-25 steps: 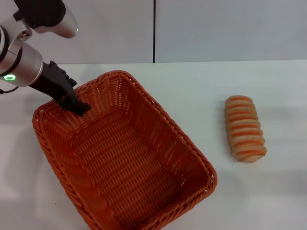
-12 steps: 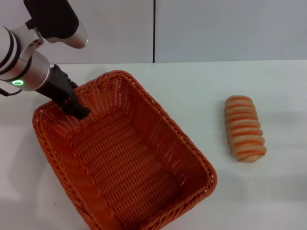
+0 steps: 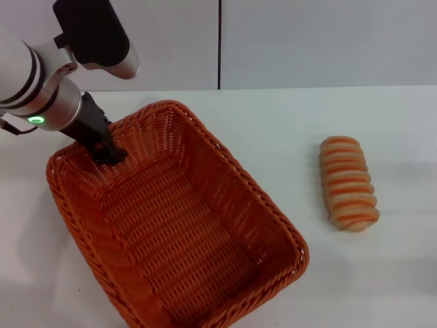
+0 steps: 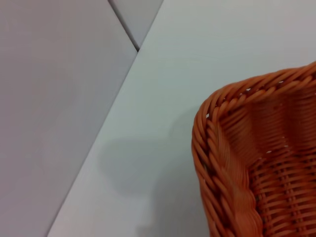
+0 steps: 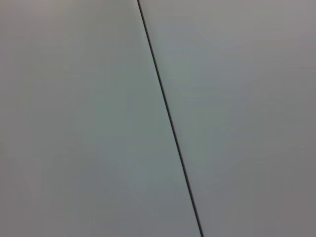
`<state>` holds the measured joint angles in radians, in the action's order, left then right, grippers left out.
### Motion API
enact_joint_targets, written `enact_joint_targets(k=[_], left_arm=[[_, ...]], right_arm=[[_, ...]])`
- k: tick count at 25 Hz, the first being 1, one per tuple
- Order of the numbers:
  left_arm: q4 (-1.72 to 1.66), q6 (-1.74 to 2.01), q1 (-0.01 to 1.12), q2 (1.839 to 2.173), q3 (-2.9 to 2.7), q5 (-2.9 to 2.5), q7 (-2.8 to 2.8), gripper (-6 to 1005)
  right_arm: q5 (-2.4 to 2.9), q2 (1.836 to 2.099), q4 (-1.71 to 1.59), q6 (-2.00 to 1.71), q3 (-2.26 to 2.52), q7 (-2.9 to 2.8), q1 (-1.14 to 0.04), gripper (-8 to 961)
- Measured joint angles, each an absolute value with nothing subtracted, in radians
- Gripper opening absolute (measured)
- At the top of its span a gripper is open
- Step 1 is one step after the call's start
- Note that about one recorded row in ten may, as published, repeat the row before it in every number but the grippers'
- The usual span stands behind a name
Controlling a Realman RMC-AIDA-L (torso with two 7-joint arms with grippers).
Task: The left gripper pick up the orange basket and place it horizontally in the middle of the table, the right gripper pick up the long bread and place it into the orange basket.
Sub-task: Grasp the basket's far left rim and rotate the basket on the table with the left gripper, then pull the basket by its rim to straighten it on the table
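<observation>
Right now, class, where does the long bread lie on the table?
In the head view the long bread lies on the table at the robot's right, apart from the orange basket, untouched by any gripper.

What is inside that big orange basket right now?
The orange basket holds no food: only its woven floor shows. The left gripper reaches over the far rim at one corner. The long bread lies outside on the table. The basket's nearest end is cut off from view.

Orange woven basket [image 3: 184,232], cream-and-orange striped bread [image 3: 348,182], white table [image 3: 287,123]
</observation>
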<state>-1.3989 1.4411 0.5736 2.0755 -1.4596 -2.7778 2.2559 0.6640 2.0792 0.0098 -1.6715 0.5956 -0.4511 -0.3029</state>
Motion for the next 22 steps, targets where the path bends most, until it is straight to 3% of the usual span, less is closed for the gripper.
enact_joint_targets(k=[12,22], left_arm=[[-1.497,1.405,0.571,2.075,-1.431,-2.719,2.54,296],[-1.508,1.376,0.605,2.077,-1.357,-2.795,2.764,228]], right_arm=[[0.664,2.075,-0.018,-1.727,0.532,-0.451,-0.297,627],[0.671,2.07,-0.133,-1.621,0.506,-0.474,-0.351,625]])
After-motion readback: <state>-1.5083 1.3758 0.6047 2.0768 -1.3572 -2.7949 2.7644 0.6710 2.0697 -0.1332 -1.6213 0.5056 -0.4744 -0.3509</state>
